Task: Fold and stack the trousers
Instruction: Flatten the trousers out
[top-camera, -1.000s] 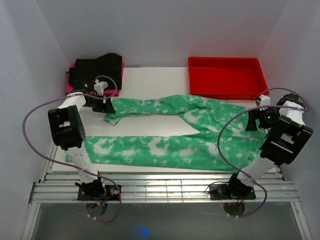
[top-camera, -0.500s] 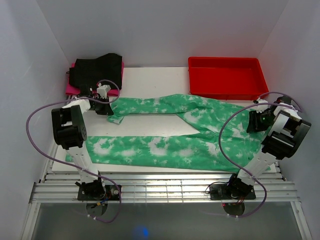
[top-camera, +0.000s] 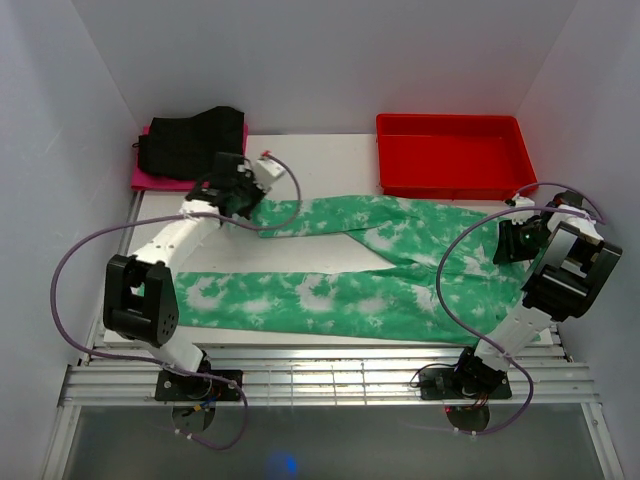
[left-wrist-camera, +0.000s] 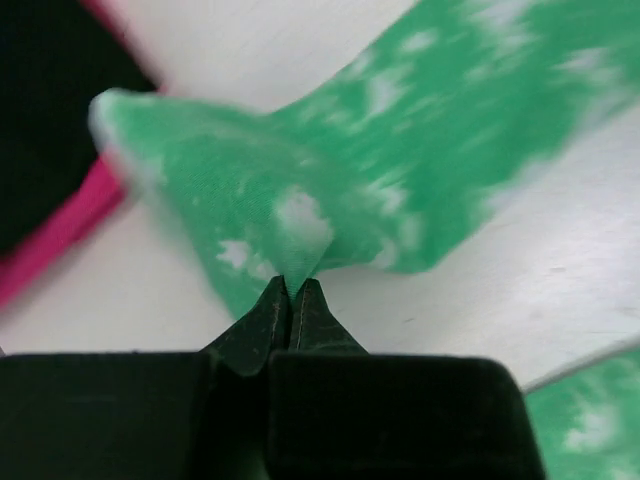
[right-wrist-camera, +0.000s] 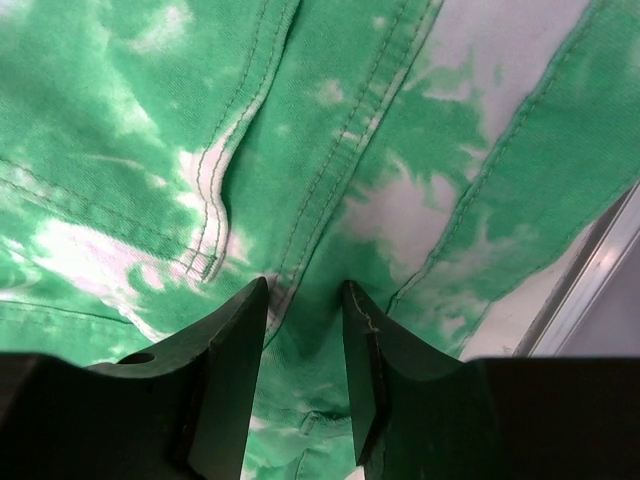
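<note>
The green tie-dye trousers (top-camera: 330, 300) lie spread on the white table, legs pointing left and waist at the right. My left gripper (top-camera: 243, 190) is shut on the end of the far leg, which hangs lifted off the table. In the left wrist view the jaws (left-wrist-camera: 290, 285) meet on a pinch of green fabric (left-wrist-camera: 400, 150). My right gripper (top-camera: 510, 240) presses down on the waist end. In the right wrist view its gripper (right-wrist-camera: 305, 285) holds a raised ridge of the trousers (right-wrist-camera: 400, 150), which fills the narrow gap between its fingers.
A red tray (top-camera: 450, 155) stands at the back right. A black garment (top-camera: 190, 140) lies on a pink garment (top-camera: 150, 180) at the back left, just behind my left gripper. White walls close in both sides. The table's front edge meets a metal rail.
My left gripper closed on the far leg's end, lifted it and carried it right. My right gripper's jaws narrowed onto the waist fabric; that arm barely moved.
</note>
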